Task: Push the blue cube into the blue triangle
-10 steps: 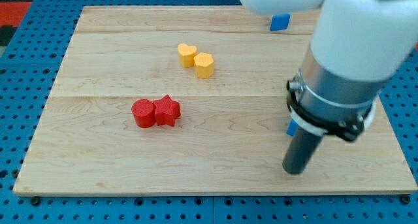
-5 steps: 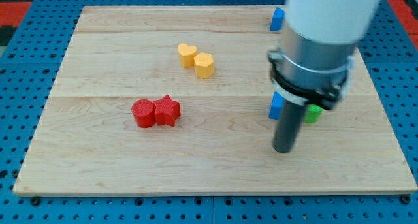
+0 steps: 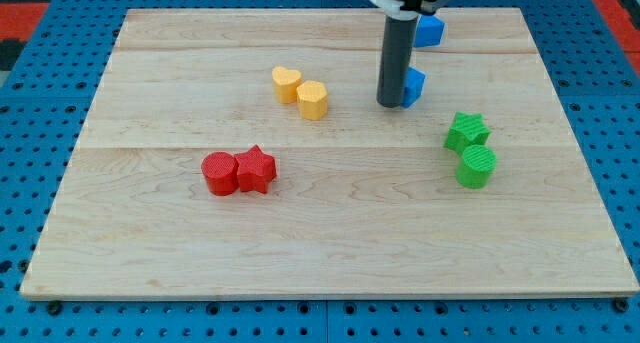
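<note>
My tip (image 3: pixel 390 104) touches the left side of the blue cube (image 3: pixel 414 85), which is small, bright and half hidden. It grasps nothing. The blue triangle (image 3: pixel 430 30) sits near the board's top edge, just above.

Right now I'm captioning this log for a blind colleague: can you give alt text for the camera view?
My tip rests against the left side of a blue block near the wooden board's top, with another blue block just above. Elsewhere sit a yellow heart beside a yellow hexagonal prism, a red cylinder touching a red star, and a green star above a green cylinder.
</note>
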